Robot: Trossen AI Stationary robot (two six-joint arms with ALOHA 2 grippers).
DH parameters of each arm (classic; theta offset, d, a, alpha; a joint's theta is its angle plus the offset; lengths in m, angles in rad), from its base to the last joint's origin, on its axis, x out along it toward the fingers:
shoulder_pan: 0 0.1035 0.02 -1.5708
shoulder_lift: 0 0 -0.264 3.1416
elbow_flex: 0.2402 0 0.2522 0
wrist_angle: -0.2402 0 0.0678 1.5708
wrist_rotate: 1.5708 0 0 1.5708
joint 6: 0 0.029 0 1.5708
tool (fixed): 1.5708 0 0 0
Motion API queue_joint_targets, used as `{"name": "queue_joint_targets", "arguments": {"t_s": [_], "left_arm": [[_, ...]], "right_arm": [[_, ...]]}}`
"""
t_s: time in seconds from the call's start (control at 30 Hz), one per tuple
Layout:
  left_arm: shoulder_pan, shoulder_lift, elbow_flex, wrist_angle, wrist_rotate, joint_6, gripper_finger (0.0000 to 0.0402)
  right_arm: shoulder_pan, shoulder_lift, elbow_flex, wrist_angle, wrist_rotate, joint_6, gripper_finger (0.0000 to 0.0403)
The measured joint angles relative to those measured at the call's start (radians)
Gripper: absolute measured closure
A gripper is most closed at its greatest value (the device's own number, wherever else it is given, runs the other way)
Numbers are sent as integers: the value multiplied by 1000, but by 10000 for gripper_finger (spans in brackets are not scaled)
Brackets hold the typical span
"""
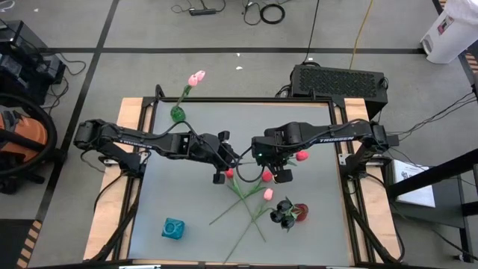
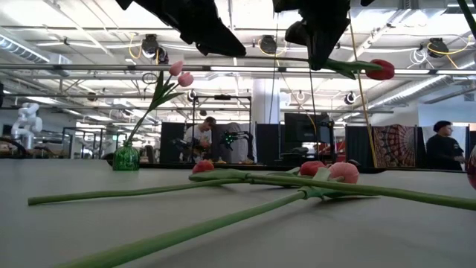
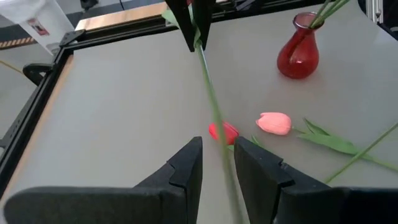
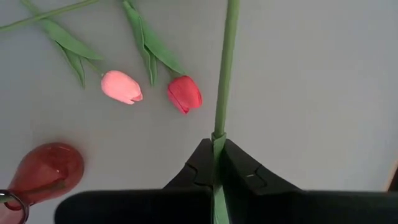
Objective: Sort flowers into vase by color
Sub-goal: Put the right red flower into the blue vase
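A red-headed flower [image 1: 302, 155] hangs level above the table's middle, with my right gripper [image 4: 216, 144] shut on its green stem. My left gripper [image 3: 217, 150] stands open at the stem's free end; the stem [image 3: 214, 118] runs between its fingers, and I cannot tell whether it touches them. Below them on the table lie two red flowers [image 1: 230, 173] [image 4: 185, 93] and a pink flower [image 4: 121, 87], their stems crossed. A green vase [image 1: 178, 113] at the far left holds pink flowers [image 1: 196, 77]. A red vase [image 1: 300, 211] at the near right holds black flowers [image 1: 282, 213]. My right gripper pinches the stem [image 4: 219, 127] between its two fingers, at a leaf joint partway along and nearer the red head [image 2: 383, 69]. The fingers come from above, pointing down, and lie across the stem. The flower hangs level, lifted clear of the table.
A teal vase [image 1: 173, 229] stands near the table's near left corner. The table has a raised dark frame [image 1: 239, 99] around it. Beyond the far edge sits a black box [image 1: 337, 79]. People show in the room behind.
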Motion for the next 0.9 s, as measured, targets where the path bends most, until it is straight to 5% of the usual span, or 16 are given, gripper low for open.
{"name": "queue_joint_targets", "arguments": {"t_s": [0.9], "left_arm": [[2,0,0,-12,-54,-60,302]], "right_arm": [[0,0,0,42,8,-5,401]]}}
